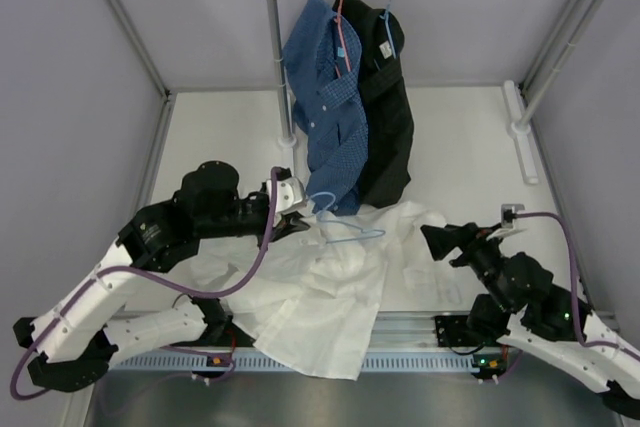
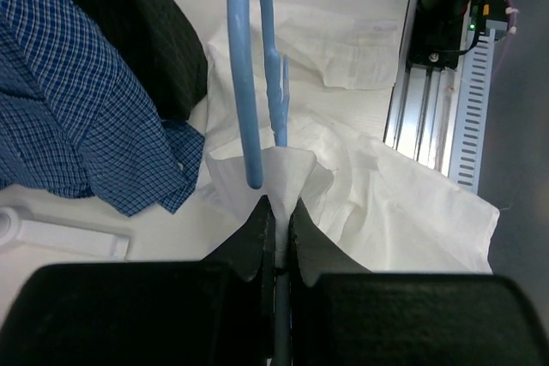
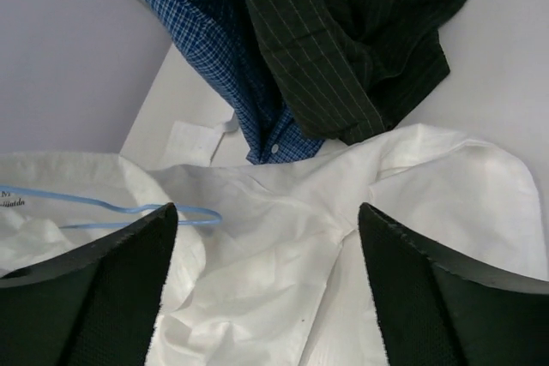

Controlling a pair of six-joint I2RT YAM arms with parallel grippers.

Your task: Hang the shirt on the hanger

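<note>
- Left wrist view: left gripper [image 2: 279, 212] is pressed together, pinching the shirt over one shoulder of the hanger [image 2: 244, 66]. A fold of the shirt [image 2: 386, 203] is bunched round the wire at the fingertips.
- Right wrist view: right gripper [image 3: 266, 289] is spread wide with nothing between its fingers, well above the table, facing white fabric. Contact cannot be told.
- Shirt lies crumpled on the table [image 1: 470, 137] between the arms, hem hanging over the near edge. Hanger is held up in the left gripper, hook toward the blue checked shirt [image 1: 325, 97].
- Likely step: working the wire into the shoulders.
- To do it well, the left arm holds the hanger steady. The right arm pinches a single layer near the collar and draws it over the wire end, avoiding the wire itself.
</note>
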